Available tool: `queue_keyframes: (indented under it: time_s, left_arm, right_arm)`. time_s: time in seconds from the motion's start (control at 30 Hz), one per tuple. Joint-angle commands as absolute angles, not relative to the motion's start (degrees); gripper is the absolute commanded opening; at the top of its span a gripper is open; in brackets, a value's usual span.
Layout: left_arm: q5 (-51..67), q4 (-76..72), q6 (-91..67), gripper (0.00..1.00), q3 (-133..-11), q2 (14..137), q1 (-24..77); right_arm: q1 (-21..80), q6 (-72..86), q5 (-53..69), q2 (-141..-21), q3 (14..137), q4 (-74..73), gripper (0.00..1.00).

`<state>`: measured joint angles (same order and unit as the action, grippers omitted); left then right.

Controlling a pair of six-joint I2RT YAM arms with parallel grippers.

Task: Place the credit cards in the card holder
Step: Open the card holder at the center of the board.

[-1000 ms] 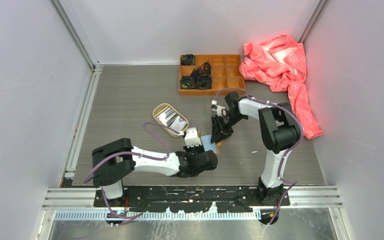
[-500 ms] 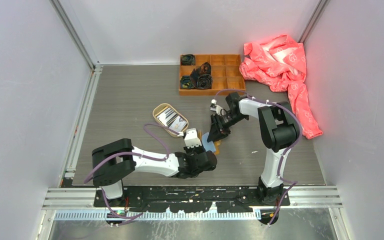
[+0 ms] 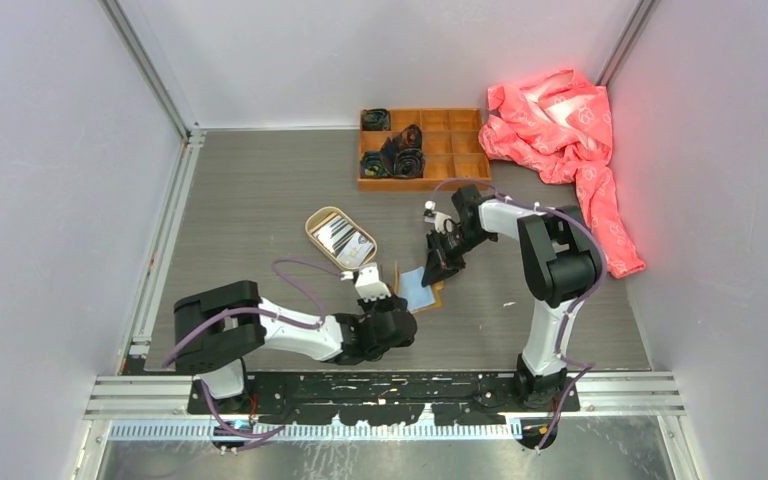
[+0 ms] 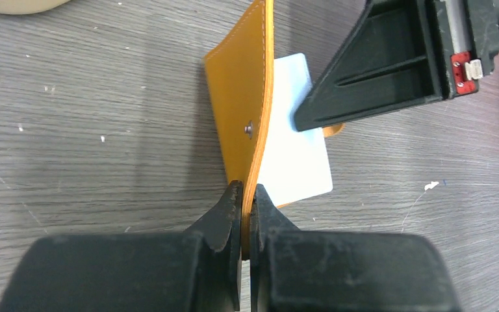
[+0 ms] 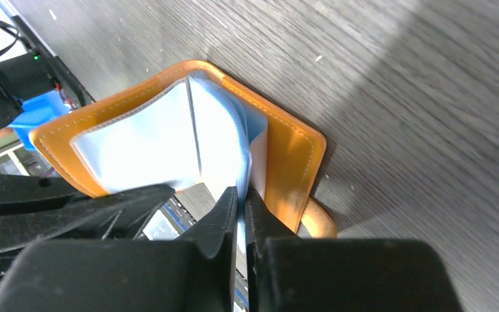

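Tan and oval, the shallow tray [image 3: 311,224] at the left holds the credit cards [image 3: 344,239], lying flat, with neither arm on them. Just right of it, the left gripper [image 4: 247,195] is clenched on the near edge of the mustard cover of the card holder [image 4: 239,107] and stands that flap up on edge, snap stud showing. The holder lies opened on the table [image 3: 260,190] between the two arms, just right of the tray, with its pale blue inner leaves [image 5: 162,140] exposed. Further right, the right gripper [image 5: 241,198] is pinched tight on one of those leaves, close to the orange back panel. The step in hand looks like spreading the holder so that a pocket gapes. To do it well, the two grips should draw apart gently and in opposite directions. The cover can take a firm pull, but the thin blue leaf probably cannot, so the right side should lift rather than tug. The back panel is best pressed flat to the table so the whole wallet does not slide. One arm must let go to fetch a card. The left is nearer the tray, so the opening should hold without it.
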<state>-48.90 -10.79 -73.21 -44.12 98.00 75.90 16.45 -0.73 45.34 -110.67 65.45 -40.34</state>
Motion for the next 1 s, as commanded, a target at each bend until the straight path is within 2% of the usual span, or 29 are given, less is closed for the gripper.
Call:
queue_keyframes:
  time_s: [0.0, 0.13, 0.27, 0.43, 0.57, 0.73, 0.97]
  left_arm:
    - [-48.2, -17.3, -74.6, 0.00, -38.2, 95.3, 75.7]
    - [-46.7, -18.1, -77.7, 0.04, -33.3, 93.5, 74.9]
    - [-45.1, -17.6, -78.7, 0.30, -31.4, 92.8, 73.8]
    - [-40.6, -16.6, -77.6, 0.49, -30.5, 91.7, 71.3]
    - [-37.8, -19.4, -74.0, 0.52, -28.1, 89.6, 70.0]
    - [-31.8, -29.3, -61.8, 0.60, -23.8, 85.9, 69.1]
    - [-22.5, -38.2, -52.5, 0.59, -17.6, 76.8, 67.1]
  right_arm:
    - [16.8, -0.3, 39.2, -104.2, 64.9, -36.9, 0.05]
    - [16.8, -0.7, 37.8, -101.0, 64.2, -35.4, 0.01]
    - [17.6, -2.1, 36.5, -100.4, 64.5, -35.9, 0.01]
    - [20.3, -5.2, 31.6, -100.5, 65.4, -37.5, 0.02]
    - [22.3, -7.5, 26.4, -100.2, 65.9, -38.0, 0.09]
    - [24.5, -9.5, 21.8, -98.4, 66.1, -38.0, 0.24]
    - [25.8, -12.9, 17.1, -91.2, 65.2, -36.7, 0.41]
